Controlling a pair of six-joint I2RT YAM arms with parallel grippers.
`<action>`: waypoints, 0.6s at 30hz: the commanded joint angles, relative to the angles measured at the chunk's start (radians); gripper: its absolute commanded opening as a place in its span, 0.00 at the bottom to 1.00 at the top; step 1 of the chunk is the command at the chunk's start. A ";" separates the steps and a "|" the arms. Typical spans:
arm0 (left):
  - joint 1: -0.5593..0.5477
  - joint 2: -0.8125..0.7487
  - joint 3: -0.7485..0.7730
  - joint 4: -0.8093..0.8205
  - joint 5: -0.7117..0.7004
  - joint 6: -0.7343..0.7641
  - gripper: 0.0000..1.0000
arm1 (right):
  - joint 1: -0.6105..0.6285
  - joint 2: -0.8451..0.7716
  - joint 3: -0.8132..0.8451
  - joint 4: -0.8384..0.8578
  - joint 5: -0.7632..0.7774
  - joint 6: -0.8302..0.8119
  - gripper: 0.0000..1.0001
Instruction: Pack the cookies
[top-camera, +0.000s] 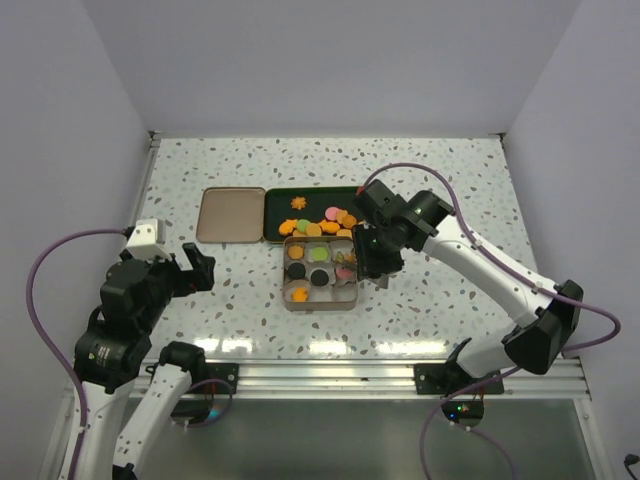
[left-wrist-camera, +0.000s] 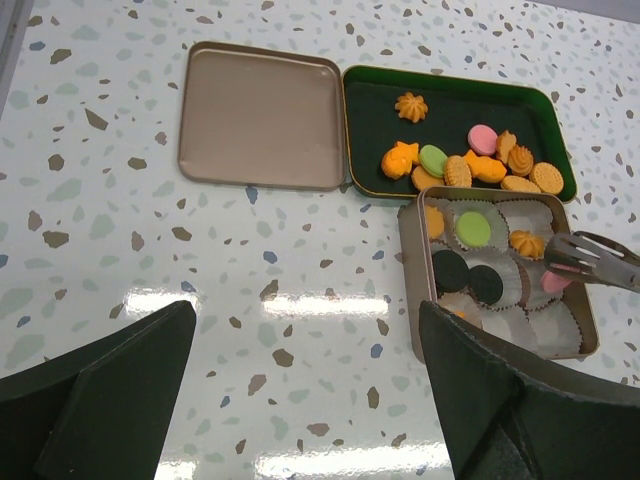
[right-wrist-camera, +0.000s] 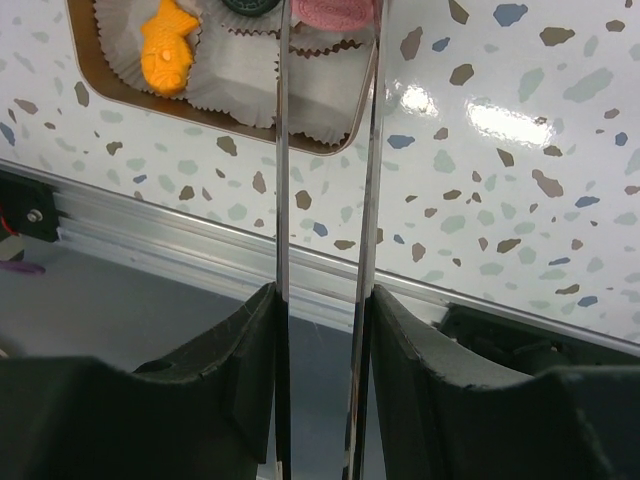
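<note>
- Tongs (right-wrist-camera: 283, 200): the two thin metal blades are pinching in on a pink cookie (right-wrist-camera: 335, 12) at their tips. I cannot tell whether the cookie is hanging clear or sitting in the paper cup (right-wrist-camera: 320, 45) under it.
- Right gripper (right-wrist-camera: 322, 295): it is clamping the tongs by the handle end, with both pads pressing on the blades.
- Long axis: in the left wrist view the tongs (left-wrist-camera: 595, 260) are reaching in over the right wall of the tan tin (left-wrist-camera: 410, 270), pointing left. The pink cookie (left-wrist-camera: 555, 280) is sitting at the middle cup of the right column.
- Judgement: the drop is depending on the cookie being directly above that cup, so loosening the pinch should be enough.
- Loose cookies (top-camera: 325, 220): they are lying in the green tray (left-wrist-camera: 450, 100), just beyond the tin's far edge. The right arm is much the nearer one for the next pick.
- Lid (left-wrist-camera: 260, 115): it is lying open-side up to the left of the tray, touching or nearly so.
- Left gripper (top-camera: 200, 268): it is hanging wide apart with nothing in it, well left of the tin.
</note>
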 joint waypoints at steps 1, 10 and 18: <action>-0.007 -0.007 0.002 0.041 -0.005 0.017 0.99 | 0.004 -0.001 -0.002 0.029 0.015 -0.006 0.41; -0.007 -0.002 0.002 0.041 -0.002 0.019 0.99 | 0.004 0.009 -0.020 0.021 0.033 -0.024 0.47; -0.007 0.001 0.000 0.043 -0.001 0.020 0.99 | 0.004 0.010 -0.011 0.003 0.061 -0.032 0.47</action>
